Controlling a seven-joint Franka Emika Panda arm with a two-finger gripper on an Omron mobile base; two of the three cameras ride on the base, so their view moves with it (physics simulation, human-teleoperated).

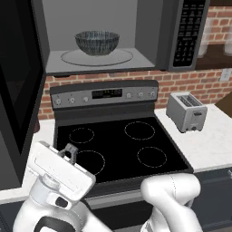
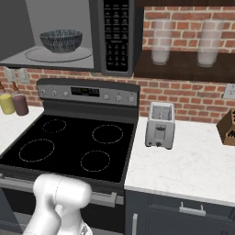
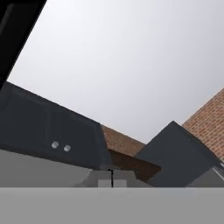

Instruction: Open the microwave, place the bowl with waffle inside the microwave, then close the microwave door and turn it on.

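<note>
The microwave (image 1: pixel 190 36) (image 2: pixel 114 36) hangs open above the stove. On its glass turntable (image 1: pixel 123 58) inside stands the striped dark bowl (image 1: pixel 97 42) (image 2: pixel 61 40). The bowl's wall hides the waffle. The microwave door (image 1: pixel 18 90) is swung wide open at the left edge of the left base view. My gripper (image 1: pixel 69 150) sits low at the stove's front left corner, below the door's free edge, pointing up and back. Its fingertips (image 3: pixel 112 179) are pressed together with nothing between them.
A black-topped stove (image 1: pixel 118 140) lies below the microwave. A silver toaster (image 1: pixel 186 111) (image 2: pixel 160 124) stands on the white counter to its right. Yellow (image 2: pixel 7 103) and mauve (image 2: pixel 20 104) jars stand on the left counter. Glass jars (image 2: pixel 160 41) occupy a wall shelf.
</note>
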